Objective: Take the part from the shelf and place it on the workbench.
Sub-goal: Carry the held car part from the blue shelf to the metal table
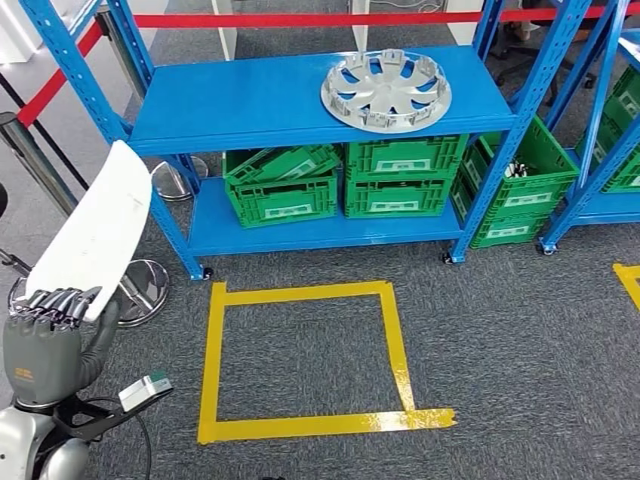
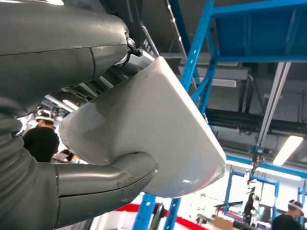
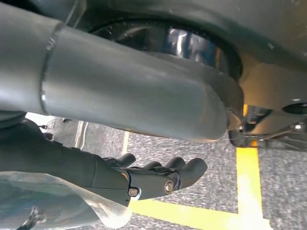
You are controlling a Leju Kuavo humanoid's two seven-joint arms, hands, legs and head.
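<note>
grey carpet runs across the whole head view, with a yellow tape square marked on it at lower centre. nearest you, in the lower left corner, your left hand grips the white panel by its lower edge, fingers curled over the rim and the thumb pressing from beneath; the left wrist view shows the same clamp on the panel's rounded corner. the panel stands tilted up and away from the hand, clear of the shelf. it looks like a thin, stiff, glossy moulded shell, probably light but slippery, and held at one end it will want to lever out of the fingers, so keep the thumb firm. your right hand hangs above the floor, fingers loosely extended, holding nothing. farther off, upper centre, the blue shelf carries a silver wheel cover, with green crates below.
</note>
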